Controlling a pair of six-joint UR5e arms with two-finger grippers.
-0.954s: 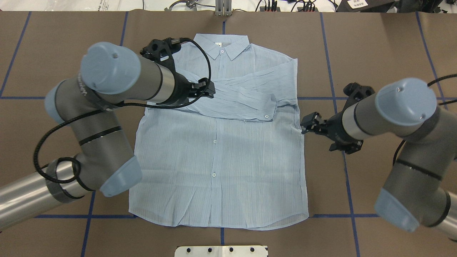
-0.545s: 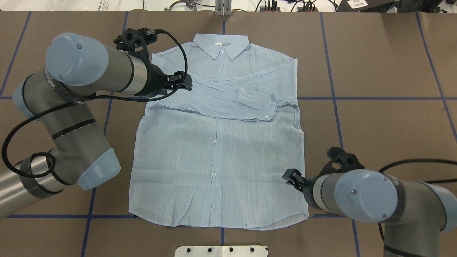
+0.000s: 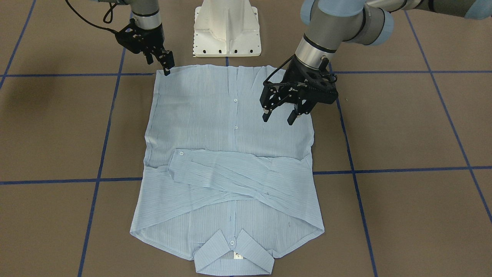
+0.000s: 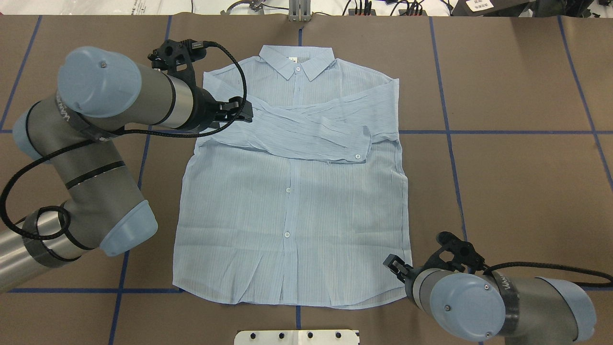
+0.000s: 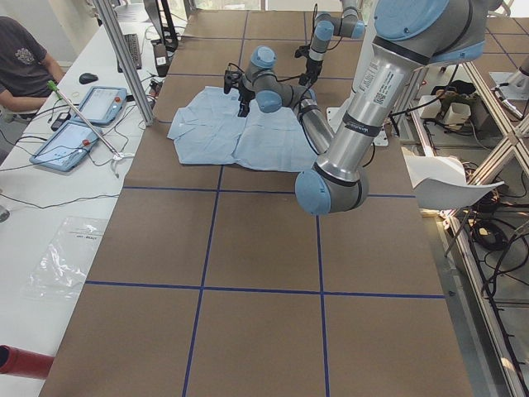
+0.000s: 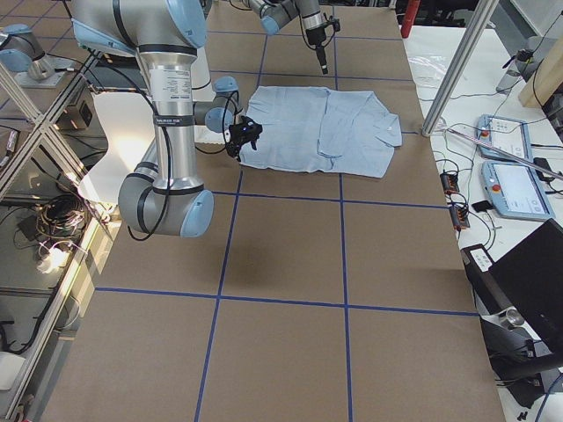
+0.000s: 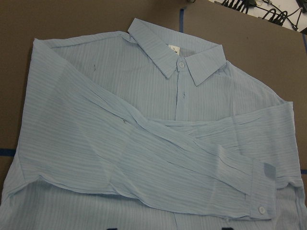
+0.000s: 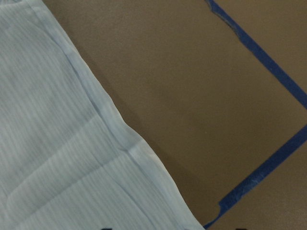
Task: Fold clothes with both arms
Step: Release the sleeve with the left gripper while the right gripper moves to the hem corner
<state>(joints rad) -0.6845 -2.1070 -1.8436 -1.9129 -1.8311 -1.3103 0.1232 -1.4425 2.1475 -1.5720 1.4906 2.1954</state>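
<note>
Right claw (image 3: 158, 66) dropped to shirt (image 3: 200, 115) hem corner, spread; left claw (image 3: 278, 120) spread over shirt.

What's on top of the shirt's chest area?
Both sleeves, folded across the shirt and crossing each other, one buttoned cuff showing. The shirt front beneath them is covered.

Left tool (image 3: 277, 115) spread wide, right tool (image 3: 163, 65) low, parted

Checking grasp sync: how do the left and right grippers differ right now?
Left gripper hangs high above the shirt; right gripper sits low at its hem corner. Left gripper's wrist view takes in collar and sleeves; right gripper's shows the shirt's side edge and bare table. Both open, neither holding cloth.
</note>
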